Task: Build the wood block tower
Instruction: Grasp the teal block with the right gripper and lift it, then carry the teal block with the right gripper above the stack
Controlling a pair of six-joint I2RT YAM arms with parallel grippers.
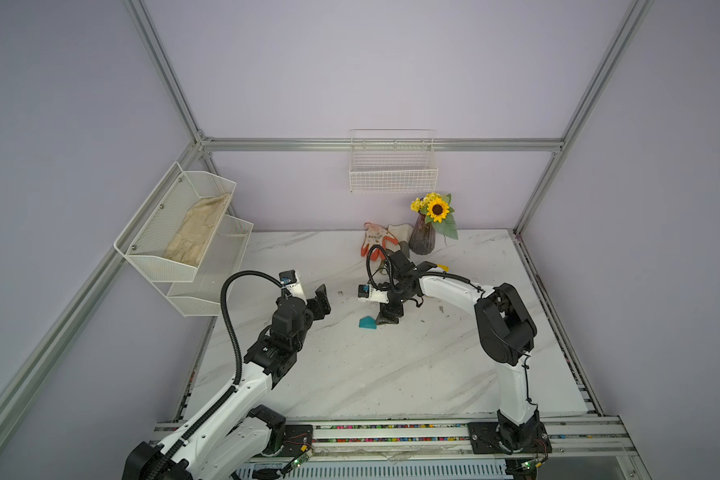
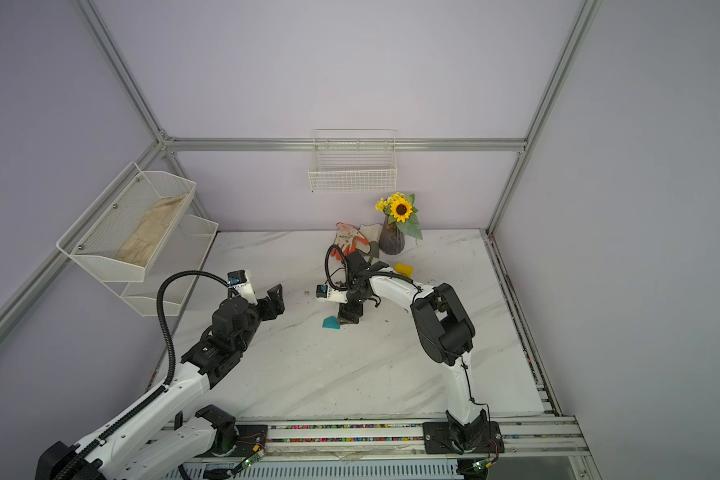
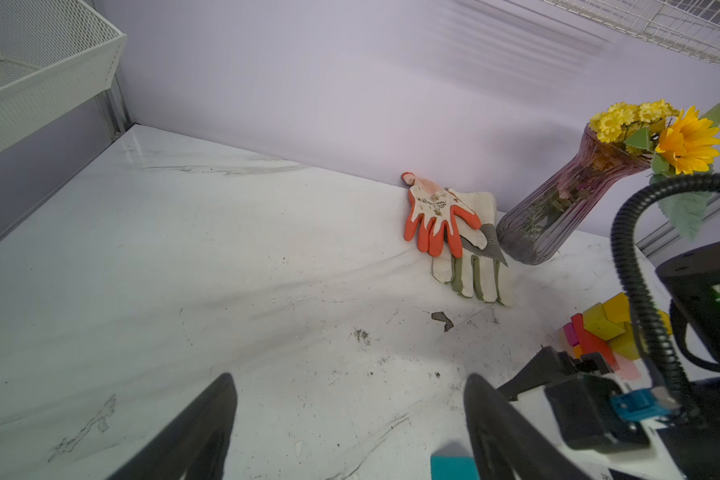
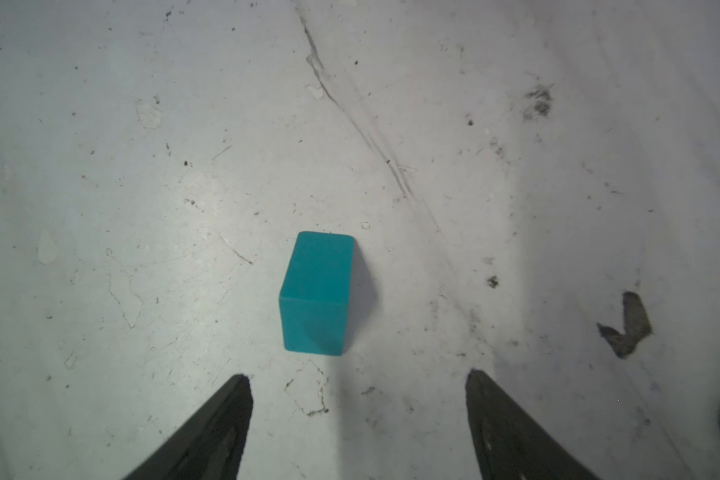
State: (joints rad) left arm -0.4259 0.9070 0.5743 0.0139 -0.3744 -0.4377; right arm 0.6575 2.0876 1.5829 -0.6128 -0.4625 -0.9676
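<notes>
Right claw (image 4: 357,374) beside matte teal block (image 4: 314,293)

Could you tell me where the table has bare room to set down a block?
The front half of the table, from the near edge up to the teal block, is bare. So is the back left, between the rack and the gloves. Around gloves, vase and block pile it is crowded.

Both arms white w/ black joints. Thick ribbed black cable (image 1: 228,316) on left arm (image 1: 252,384); thin black wire (image 1: 527,380) on right arm (image 1: 513,388). White wrist cams (image 1: 297,287), blue plugs (image 1: 285,281). Black tapered fingers (image 4: 208,432) on right gripper (image 4: 357,374).
</notes>
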